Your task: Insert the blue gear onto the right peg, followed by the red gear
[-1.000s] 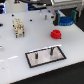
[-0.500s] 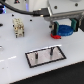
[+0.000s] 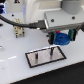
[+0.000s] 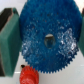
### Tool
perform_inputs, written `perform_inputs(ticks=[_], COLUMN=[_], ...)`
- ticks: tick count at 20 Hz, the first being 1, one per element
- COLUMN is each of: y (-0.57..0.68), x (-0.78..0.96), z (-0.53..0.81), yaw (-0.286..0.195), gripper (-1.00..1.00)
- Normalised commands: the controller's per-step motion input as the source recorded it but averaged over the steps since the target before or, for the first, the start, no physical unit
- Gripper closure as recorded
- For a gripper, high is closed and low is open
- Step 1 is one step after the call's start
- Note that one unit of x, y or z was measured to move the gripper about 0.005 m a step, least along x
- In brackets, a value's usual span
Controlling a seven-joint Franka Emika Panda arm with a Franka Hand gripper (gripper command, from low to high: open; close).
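Observation:
My gripper [image 3: 61, 39] is shut on the blue gear [image 3: 63, 37] and holds it above the white table, just beyond the far right corner of the black-rimmed grey plate [image 3: 46, 56]. In the wrist view the blue gear [image 4: 47, 37] fills the frame, clamped between the green fingers [image 4: 9, 42]. The red gear [image 4: 28, 76] lies below the blue gear's edge on the table. In the exterior view the gripper hides it. The right peg [image 3: 51, 50] stands dark and upright on the plate, to the exterior view's left of the gripper and nearer the camera.
A similar dark post [image 3: 36, 59] stands on the plate's other end. A small cream-coloured block fixture [image 3: 20, 33] sits at the exterior view's left. A black cable [image 3: 15, 21] runs from the arm across the back.
The gripper has moved down and towards the plate with the blue gear in it. It now covers the red gear, which showed in the exterior view one second ago.

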Motion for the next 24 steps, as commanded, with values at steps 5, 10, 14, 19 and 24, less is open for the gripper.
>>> perform_inputs(ticks=[5,10,14,19,24], y=[-0.19,-0.17,-0.08,-0.15,-0.06], x=[0.28,0.19,0.13,0.03,0.09], z=[-0.11,-0.15,-0.04,0.07,0.29], yaw=[0.000,0.000,0.000,0.000,0.000], gripper=[1.00,1.00,1.00,1.00,1.00])
